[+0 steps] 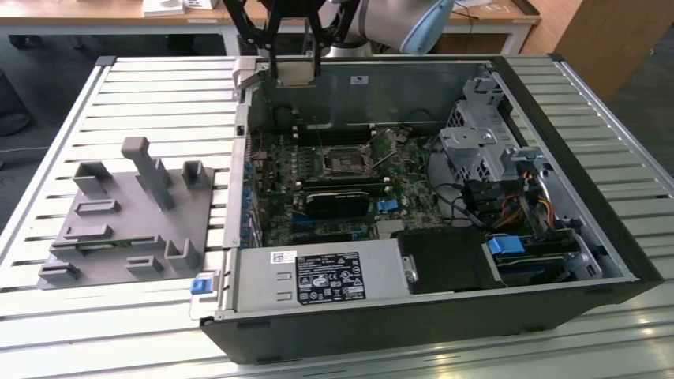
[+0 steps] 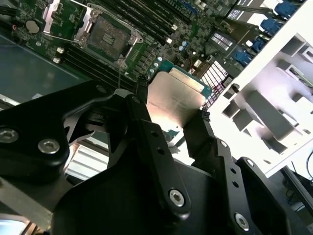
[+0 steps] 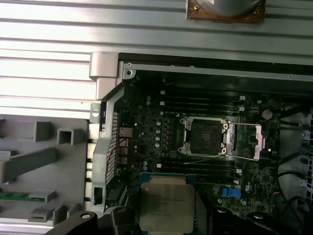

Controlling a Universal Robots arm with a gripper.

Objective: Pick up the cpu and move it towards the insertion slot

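above open pc case (image 1: 589, 237) on slatted metal table (image 1: 158, 103), gripper (image 2: 171, 105) clamps cpu (image 2: 172, 100); wooden desks behind, probably office.

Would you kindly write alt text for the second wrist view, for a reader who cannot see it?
The black tool grips the cpu, a thin square chip with a pale metal top, by two opposite edges above the open computer case. Beyond it on the green motherboard lies the insertion slot, its frame open and dark centre bare. A grey plastic fixture sits beside the case.
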